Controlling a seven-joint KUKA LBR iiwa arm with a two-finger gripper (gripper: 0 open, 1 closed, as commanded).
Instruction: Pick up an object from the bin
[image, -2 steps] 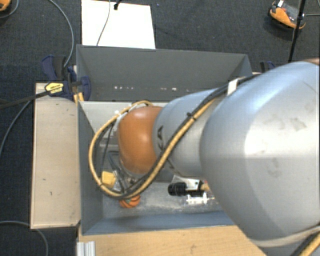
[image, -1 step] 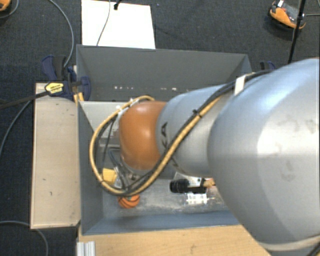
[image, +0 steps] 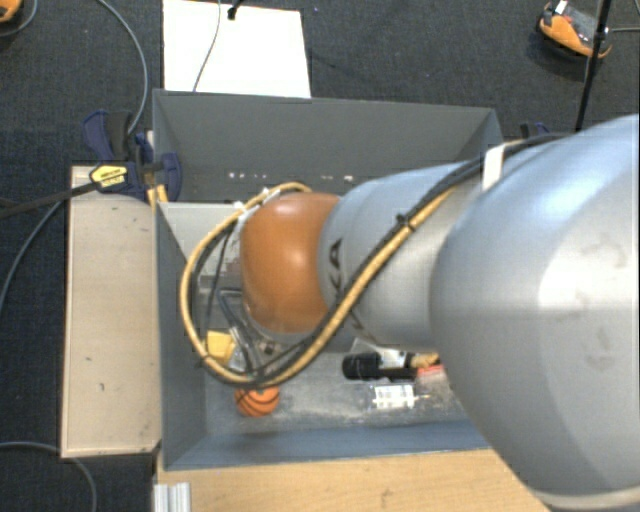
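Observation:
My gripper (image: 248, 342) reaches down into the left half of the bin, mostly hidden under the arm's orange cover and its cables. Just below it, near the bin's front wall, lies a small orange ball (image: 259, 401). To the right of the gripper a black cylinder with a white end (image: 372, 366) rests on the bin floor. A small white labelled piece (image: 392, 398) lies in front of that cylinder. A little orange-red thing (image: 430, 372) peeks out from under the arm further right.
The large grey arm covers the right and middle of the bin. Its looped cable hangs around the gripper close to the bin's left wall. The front wall stands just in front of the ball.

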